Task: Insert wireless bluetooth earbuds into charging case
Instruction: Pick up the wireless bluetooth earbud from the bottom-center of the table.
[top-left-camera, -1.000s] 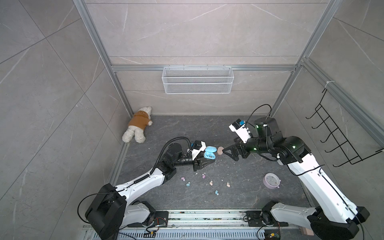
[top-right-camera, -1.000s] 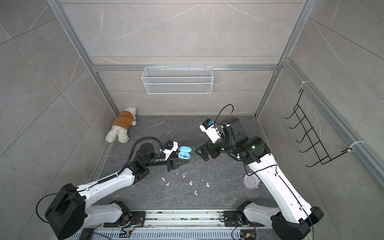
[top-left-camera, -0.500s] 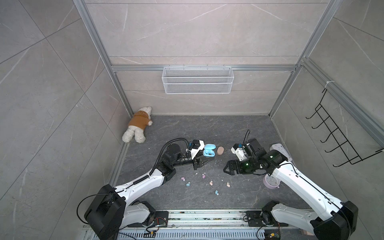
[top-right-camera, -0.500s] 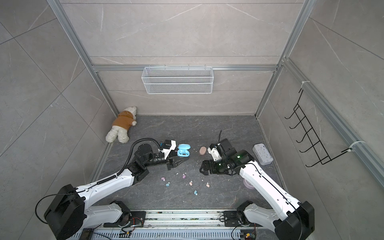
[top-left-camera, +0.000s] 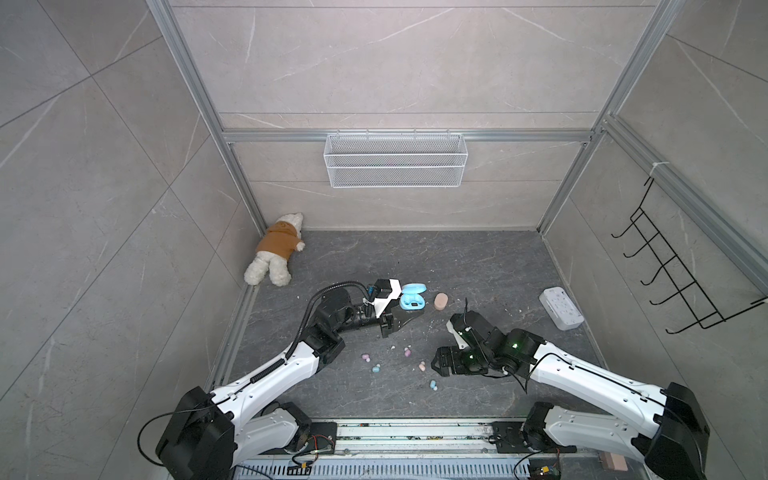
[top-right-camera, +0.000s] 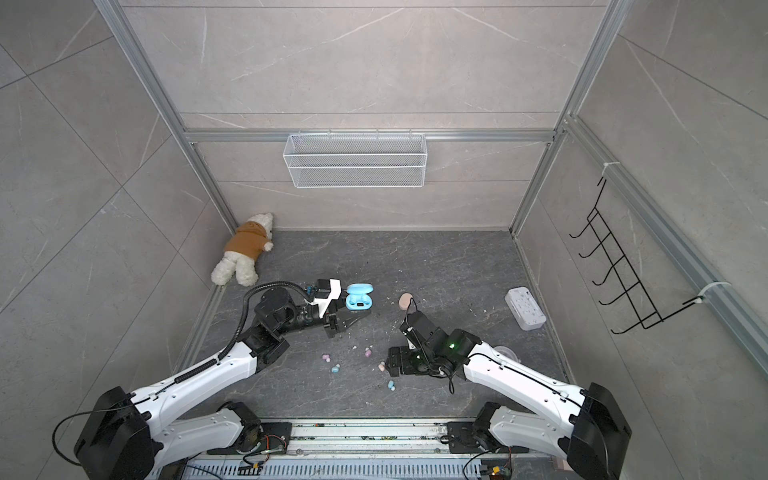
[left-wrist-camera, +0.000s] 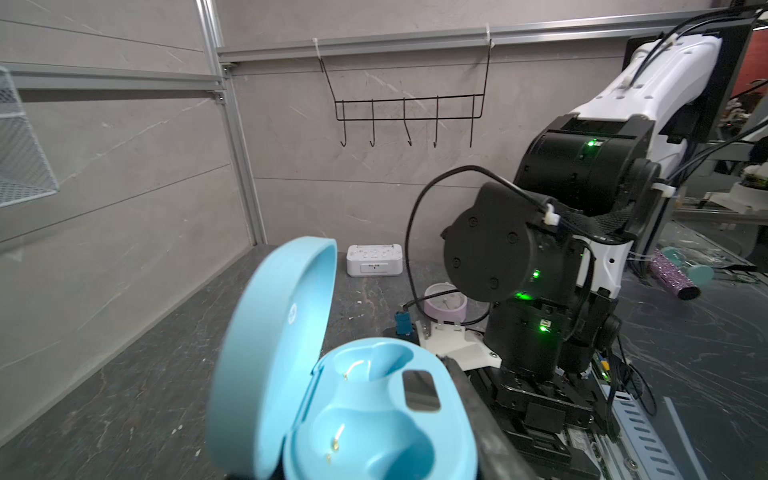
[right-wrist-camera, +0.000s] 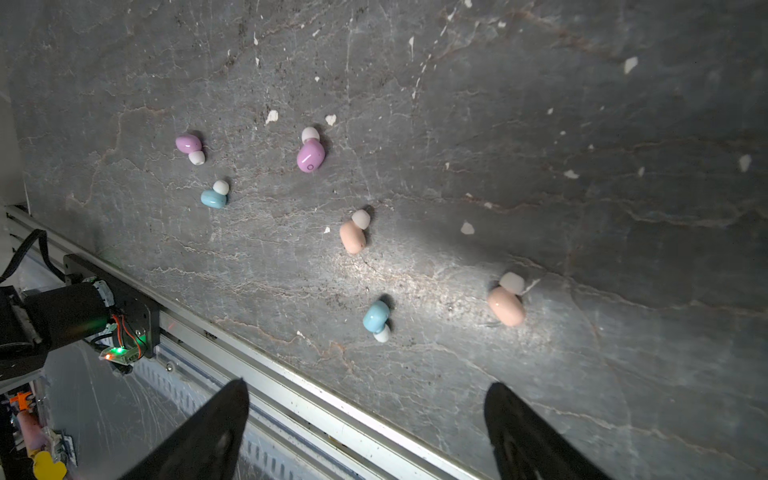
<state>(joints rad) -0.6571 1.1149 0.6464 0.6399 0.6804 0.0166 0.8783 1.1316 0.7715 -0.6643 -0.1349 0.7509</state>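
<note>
left gripper (top-left-camera: 402, 319) clenched on open blue charging case (top-left-camera: 412, 296) | right gripper (right-wrist-camera: 369, 386) released | earbuds (right-wrist-camera: 352, 237) at case's 6 o'clock

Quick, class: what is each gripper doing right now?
Left gripper: closed on the open blue charging case.
Right gripper: open, holding nothing.

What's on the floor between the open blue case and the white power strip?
The peach case, right beside the blue case. Beyond it the floor holds only white crumbs up to the white power strip. Both top views show it.
</note>
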